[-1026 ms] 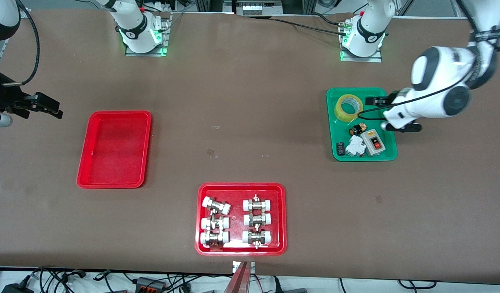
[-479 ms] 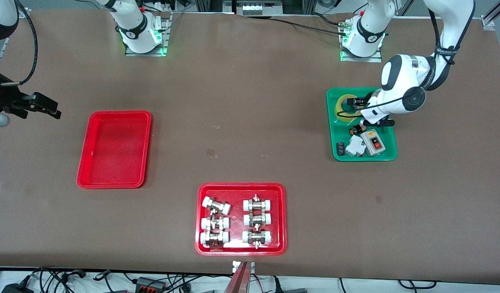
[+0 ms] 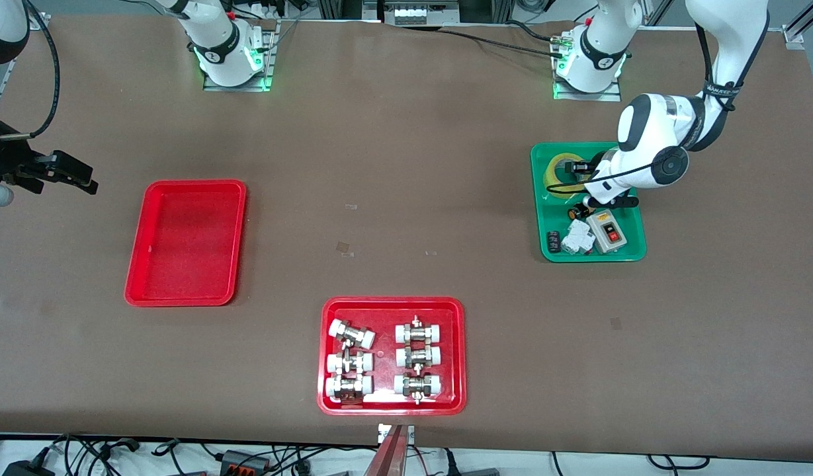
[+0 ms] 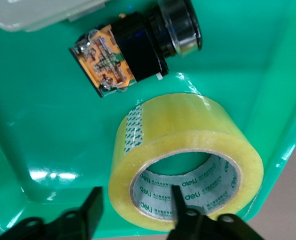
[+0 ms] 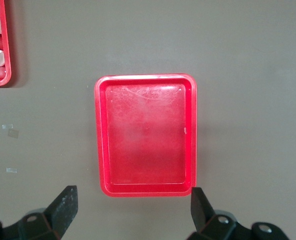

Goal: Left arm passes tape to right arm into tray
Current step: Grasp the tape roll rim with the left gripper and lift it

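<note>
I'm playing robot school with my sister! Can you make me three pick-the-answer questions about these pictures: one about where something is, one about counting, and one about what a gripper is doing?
1. Where is the tape roll?
A. In the green tray
B. In the plain red tray
C. On the bare table

2. How many red trays are on the table?
A. One
B. Two
C. Three

3. How does the left gripper stand at the tape roll?
A. High over the table's middle
B. One finger inside the roll's core, one outside its wall
C. Holding the red-buttoned switch box

Answers:
1. A: the roll lies in the green tray beside the push-button part.
2. B: the plain one and the tray of fittings.
3. B: the left wrist view shows its fingers straddling the roll's wall. The right gripper waits open over the table near the plain red tray.
</note>
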